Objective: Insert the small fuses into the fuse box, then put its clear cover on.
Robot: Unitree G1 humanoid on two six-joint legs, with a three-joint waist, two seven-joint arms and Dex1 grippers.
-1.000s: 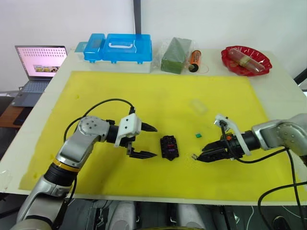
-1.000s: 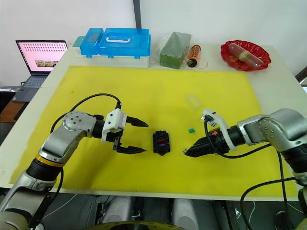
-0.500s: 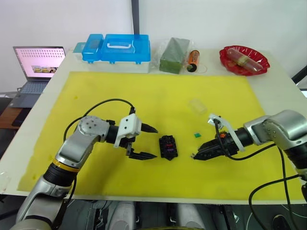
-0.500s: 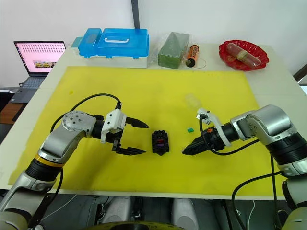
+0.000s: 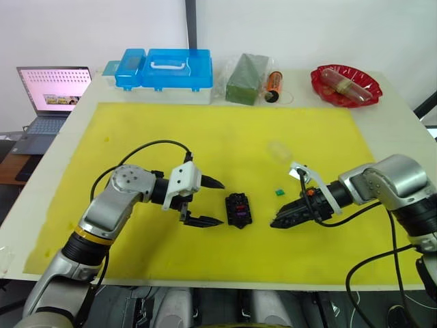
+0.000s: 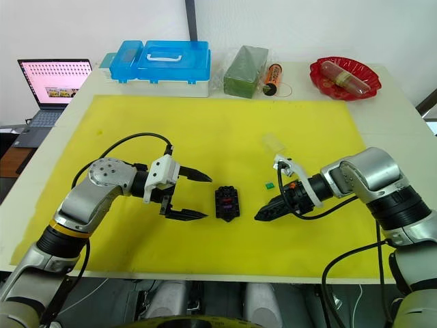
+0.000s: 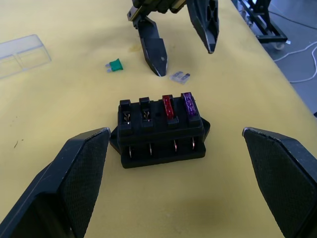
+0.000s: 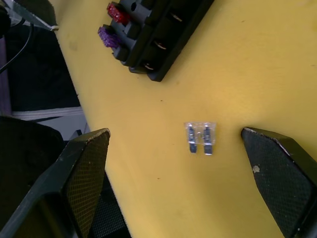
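The fuse box (image 7: 161, 131) sits mid-mat with red and purple fuses slotted in. The left gripper (image 5: 208, 201) hangs wide open beside it, empty. The right gripper (image 8: 198, 193), jaws apart, straddles a clear fuse (image 8: 200, 137); a green fuse (image 5: 279, 193) lies nearby.

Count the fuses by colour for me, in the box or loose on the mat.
Red fuse: 1, in the fuse box
Purple fuse: 1, in the fuse box
Green fuse: 1, loose on the yellow mat
Clear fuse: 1, loose on the mat
Total: 4
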